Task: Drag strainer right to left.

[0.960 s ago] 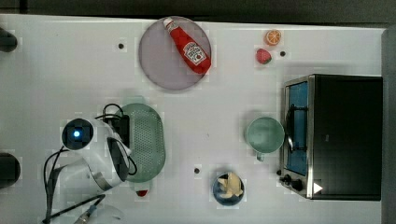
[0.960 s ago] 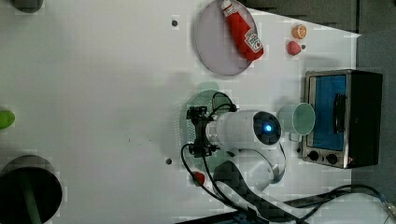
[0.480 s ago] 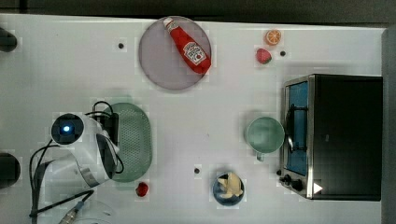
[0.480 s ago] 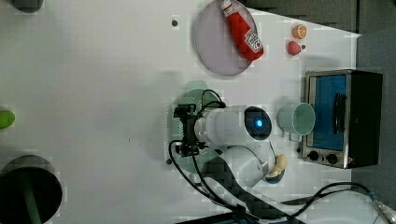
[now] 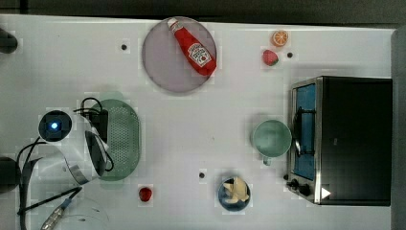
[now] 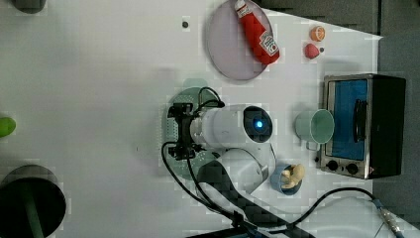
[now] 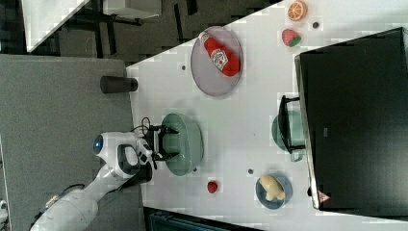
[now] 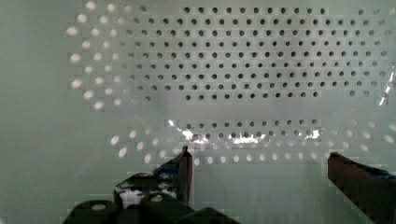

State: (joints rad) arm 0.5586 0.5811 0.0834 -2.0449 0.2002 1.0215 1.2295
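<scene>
From the top view, my arm hangs over the strainer (image 5: 122,139), which lies on the white bench (image 5: 191,124) toward the top view's left, well apart from the green mug (image 5: 271,138) and the toaster oven (image 5: 344,139). The ketchup bottle (image 5: 192,46) rests on the grey-lilac plate (image 5: 160,62); its label carries print I cannot read.

In the left view, my tool (image 6: 179,131) sits over the strainer's far edge, toward the left view's left, cables looping round the wrist.

The right view shows my tool (image 7: 166,143) spread wide above the strainer (image 7: 185,144), near the rim on the right view's left.

In the wrist view, the fingers (image 8: 184,170) stand far apart inside the perforated bowl (image 8: 233,74), gripping nothing.

My worry: with nothing clamped, any drag relies on a finger pushing against the wall. If it rides up the sloped side, the light plastic could tip or skid out crooked. The small red fruit (image 5: 145,193) lies close by and could get nudged.
</scene>
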